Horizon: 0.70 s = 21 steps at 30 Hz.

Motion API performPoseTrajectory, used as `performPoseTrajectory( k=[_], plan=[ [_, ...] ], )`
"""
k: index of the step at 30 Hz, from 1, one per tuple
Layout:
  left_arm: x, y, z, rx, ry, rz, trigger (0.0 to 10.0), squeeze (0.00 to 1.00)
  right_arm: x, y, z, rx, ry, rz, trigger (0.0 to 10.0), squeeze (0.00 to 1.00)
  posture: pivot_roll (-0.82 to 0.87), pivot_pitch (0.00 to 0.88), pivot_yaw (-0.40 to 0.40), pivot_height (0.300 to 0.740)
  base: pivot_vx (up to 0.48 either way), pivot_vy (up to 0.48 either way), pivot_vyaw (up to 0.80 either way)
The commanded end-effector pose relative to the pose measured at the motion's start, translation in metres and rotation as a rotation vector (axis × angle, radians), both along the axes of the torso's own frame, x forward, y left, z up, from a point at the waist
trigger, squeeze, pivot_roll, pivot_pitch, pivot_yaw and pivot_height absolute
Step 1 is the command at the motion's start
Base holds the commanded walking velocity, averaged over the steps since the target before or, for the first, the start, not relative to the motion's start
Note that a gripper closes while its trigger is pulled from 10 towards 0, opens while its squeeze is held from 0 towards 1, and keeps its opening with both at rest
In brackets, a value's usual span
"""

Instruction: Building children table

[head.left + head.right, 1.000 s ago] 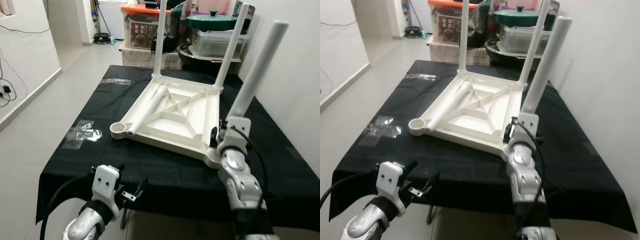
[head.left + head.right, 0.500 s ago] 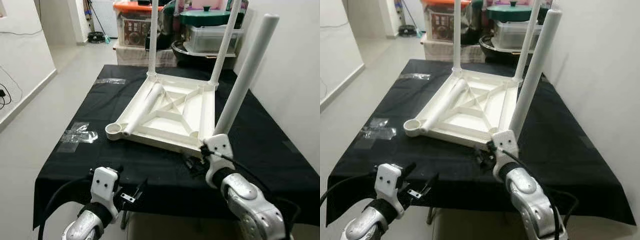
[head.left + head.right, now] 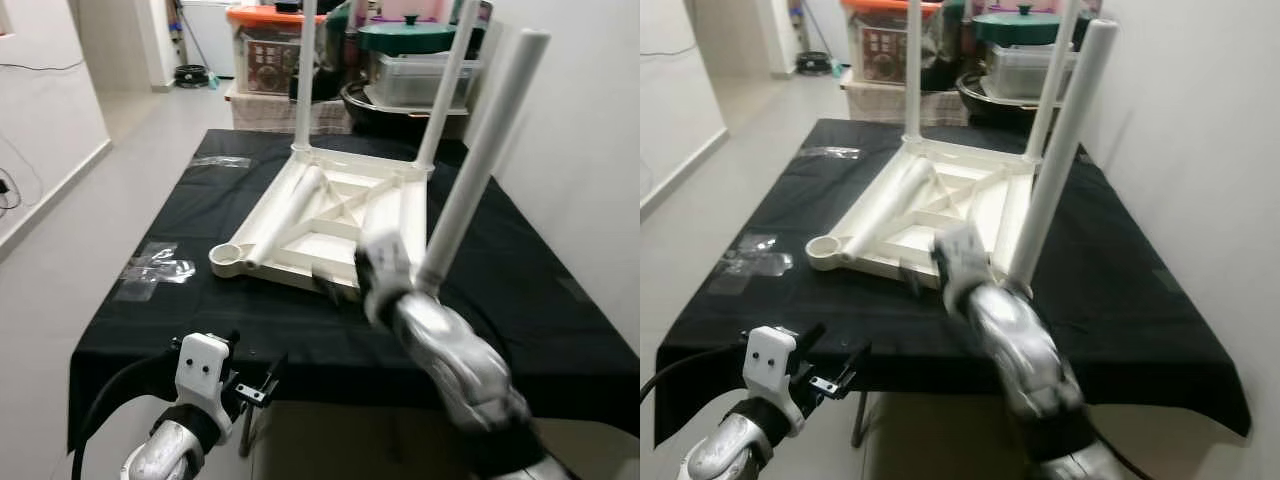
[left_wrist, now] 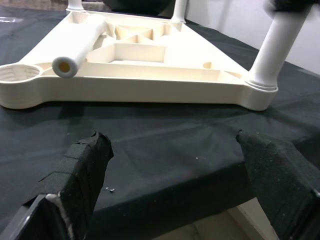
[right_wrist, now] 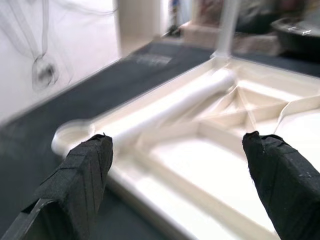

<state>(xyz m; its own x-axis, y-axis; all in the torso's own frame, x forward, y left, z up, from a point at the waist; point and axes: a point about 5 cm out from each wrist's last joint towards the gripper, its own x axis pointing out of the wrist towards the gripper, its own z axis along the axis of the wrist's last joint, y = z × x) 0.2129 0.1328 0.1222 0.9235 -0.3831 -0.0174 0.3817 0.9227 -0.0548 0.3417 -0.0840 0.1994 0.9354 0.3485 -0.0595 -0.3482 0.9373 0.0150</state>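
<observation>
- White children's table top [image 3: 340, 215], upside down on black-clothed table [image 3: 200, 320]; three legs upright in corner sockets.
- Near right leg [image 3: 480, 160], tilted in its socket.
- Loose fourth leg [image 3: 290, 215], lying across the underside, beside empty near-left socket [image 3: 232, 258].
- Right gripper [image 5: 180, 185], blurred, over the top's near edge, fingers spread, empty.
- Left gripper [image 4: 175, 185], low at near table edge, fingers apart, empty.
- Storage bins [image 3: 280, 50] beyond.

You're looking at a children's table [image 3: 340, 215] of smooth, cream-white plastic with a faint sheen, lying on matt black cloth [image 3: 200, 310]. Crinkled clear tape strips [image 3: 155, 268] sit near the cloth's left edge. Both grippers' fingers [image 4: 82, 172] look wrapped in rough black tape.
</observation>
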Motion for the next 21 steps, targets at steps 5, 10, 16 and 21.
performPoseTrajectory(
  k=[5,10,16,21],
  plan=[
    [0.001,0.001,-0.001,0.005,0.003,0.011,10.0,0.00,0.010,0.023,-0.008,0.082,0.064,-0.005,10.0,0.00,0.08,0.000,-0.098,0.740,0.000,0.000,0.00],
    [0.001,0.001,-0.001,0.007,0.001,0.013,10.0,0.00,0.009,0.040,-0.003,0.116,0.069,0.069,10.0,0.00,0.08,0.000,-0.100,0.740,0.000,0.000,0.00],
    [0.001,0.001,-0.002,0.006,0.003,0.012,10.0,0.00,0.013,0.044,-0.009,0.089,0.033,0.026,10.0,0.00,0.08,0.000,-0.097,0.740,0.000,0.000,0.00],
    [0.001,0.000,-0.002,0.004,0.005,0.010,10.0,0.00,0.042,-0.030,-0.012,-0.003,-0.010,-0.290,10.0,0.00,0.08,0.000,-0.093,0.740,0.000,0.000,0.00]
  ],
)
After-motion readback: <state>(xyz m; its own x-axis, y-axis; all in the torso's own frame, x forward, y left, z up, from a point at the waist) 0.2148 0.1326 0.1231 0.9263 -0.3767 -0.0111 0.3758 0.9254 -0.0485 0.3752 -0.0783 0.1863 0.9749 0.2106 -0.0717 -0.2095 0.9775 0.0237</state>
